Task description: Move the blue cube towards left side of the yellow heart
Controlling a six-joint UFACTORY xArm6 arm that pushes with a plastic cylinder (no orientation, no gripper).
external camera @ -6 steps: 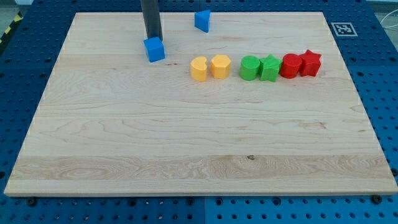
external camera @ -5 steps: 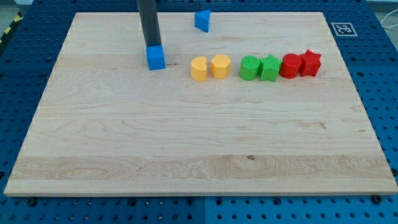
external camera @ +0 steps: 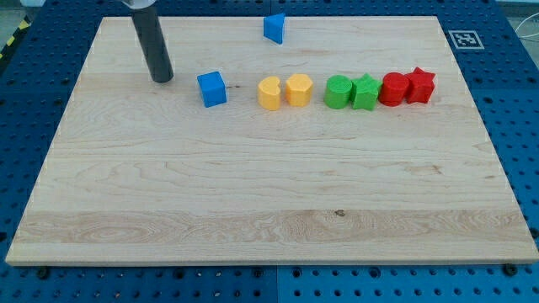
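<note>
Eight blocks: two blue (external camera: pixel 212 88) (external camera: pixel 274 28), two yellow (external camera: pixel 269 93) (external camera: pixel 298 88), two green (external camera: pixel 338 91) (external camera: pixel 365 92), two red (external camera: pixel 392 88) (external camera: pixel 420 85).

Not much to read here, honestly. The only sign-like thing is a small square black-and-white fiducial marker (external camera: pixel 463 39) printed on a white patch at the view's top right corner of the light wooden worktop (external camera: pixel 269 210). It's a blocky coded pattern, not letters or digits, so there's nothing to spell out. No words, numbers, brand names or labels show up anywhere else that I can make out: nothing on the wood and nothing on the blue perforated base (external camera: pixel 34 126) under it.
</note>
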